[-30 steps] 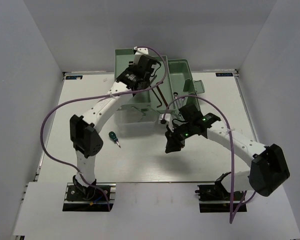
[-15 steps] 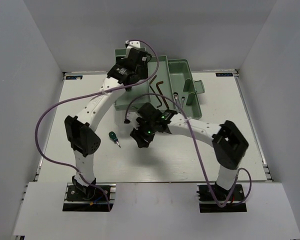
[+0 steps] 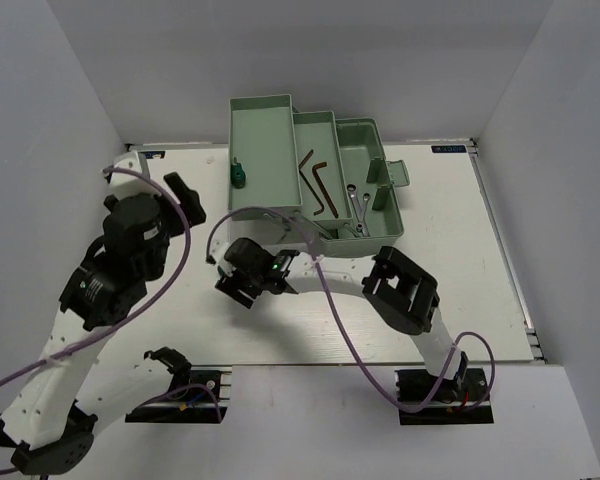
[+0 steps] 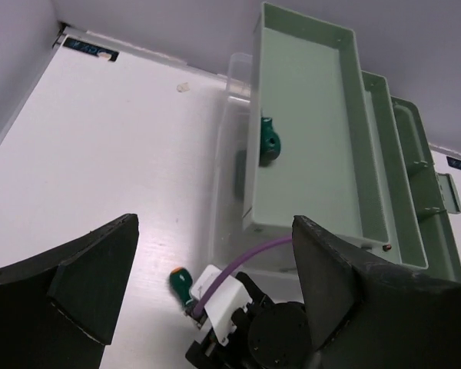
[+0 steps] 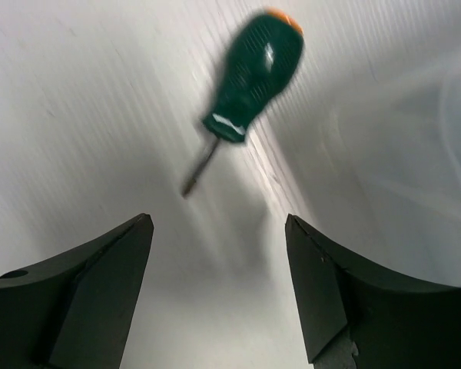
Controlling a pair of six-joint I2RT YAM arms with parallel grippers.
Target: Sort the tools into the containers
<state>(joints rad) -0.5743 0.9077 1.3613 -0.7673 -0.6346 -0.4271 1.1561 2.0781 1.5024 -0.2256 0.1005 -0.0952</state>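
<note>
**Toolbox** [image 3: 264,100]: pale green, open, at the far middle of the table [image 3: 460,270]. It shows three compartments side by side.

- Left compartment: one green-handled screwdriver [image 3: 237,176], close by the left wall. Counted as sorted.
- Middle compartment: hex keys [image 3: 318,182], dark reddish-brown and L-shaped. At least two can be made out, but the exact number is not clear from above. Counted as sorted.
- Right compartment: silver wrenches [image 3: 357,203], small and lying together. Counted as sorted.

**Outstanding:** second screwdriver [image 5: 250,73], green handle, lying loose on the table just near of the toolbox's left end.

**Right gripper** [image 5: 219,231]: fingers spread wide with nothing between them. It is poised over the loose screwdriver and not touching it.

**Left gripper** [image 4: 215,254]: fingers wide apart and empty. It is held out over the left of the table, well apart from the toolbox and facing it.

**Progress, as judged:** nearly complete, with all but one tool in a compartment. One pickup and one placement are left. The likeliest home for the loose screwdriver is the left compartment, beside its twin.
</note>
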